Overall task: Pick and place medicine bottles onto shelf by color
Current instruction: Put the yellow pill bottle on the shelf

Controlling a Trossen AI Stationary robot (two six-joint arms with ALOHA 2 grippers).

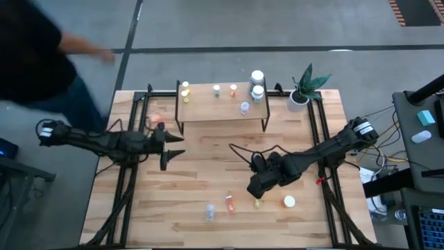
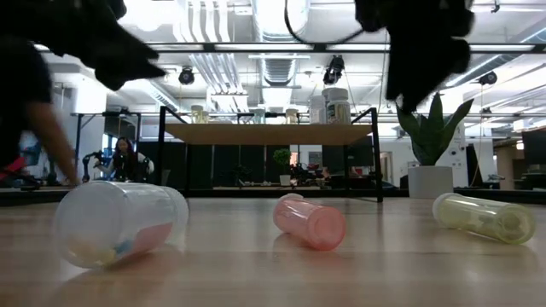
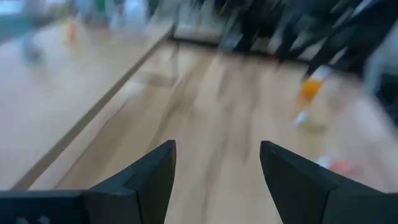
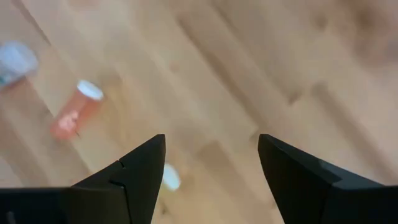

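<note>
left gripper (image 1: 173,144) agape, right gripper (image 1: 255,189) agape

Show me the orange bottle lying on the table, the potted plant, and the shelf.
orange bottle (image 1: 229,203), high view, on its body.
potted plant (image 1: 299,100), high view, on the white pot.
shelf (image 1: 208,107), high view, on bare board.

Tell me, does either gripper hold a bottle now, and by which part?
Nothing is held. The left gripper and the right gripper both stand open and empty.

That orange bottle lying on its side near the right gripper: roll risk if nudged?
Likely yes. The orange bottle is a smooth cylinder lying flat on the bare table, so a sideways push probably rolls it. It looks like thin plastic, likely light. The open right gripper may skid it unless closing squarely.
</note>
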